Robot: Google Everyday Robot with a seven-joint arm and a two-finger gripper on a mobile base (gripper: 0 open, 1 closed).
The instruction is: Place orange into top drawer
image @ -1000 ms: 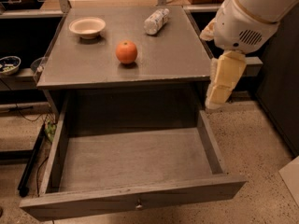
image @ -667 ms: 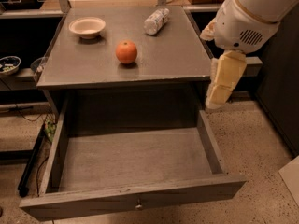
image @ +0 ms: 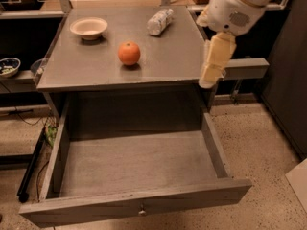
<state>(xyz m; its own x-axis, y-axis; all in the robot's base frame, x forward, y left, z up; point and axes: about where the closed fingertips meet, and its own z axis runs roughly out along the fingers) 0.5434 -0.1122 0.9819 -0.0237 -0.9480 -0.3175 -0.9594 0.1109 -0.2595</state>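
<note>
Nearest: top drawer (image: 86,211), pulled right out toward the camera, knob (image: 141,210) at the middle of the front panel. Bare grey wood inside, nothing in it. Plenty of landing room.

Above and behind: tabletop (image: 168,56). On it, a little left of centre and toward the front: orange (image: 129,53). Well apart from everything else, not yet grasped.

Just off the tabletop's right edge, near the front corner: gripper (image: 207,80), pointing down, roughly above the drawer's right wall, well right of the orange. Carrying nothing. Seen as one cream block, so cannot tell how wide its opening stands.

Farther back: cream bowl (image: 88,28) at back left, clear bottle (image: 159,21) on its side at back, right of centre. Neither looks to be in the way of a reach from the right.

Handling, as a judgement: probably light, firm, round, smooth-skinned. Likely to roll if nudged, and to slip if pinched off-centre. Best taken from above, across the widest part, with a moderate squeeze only, to avoid bruising. Release low in the drawer to limit rolling.
</note>
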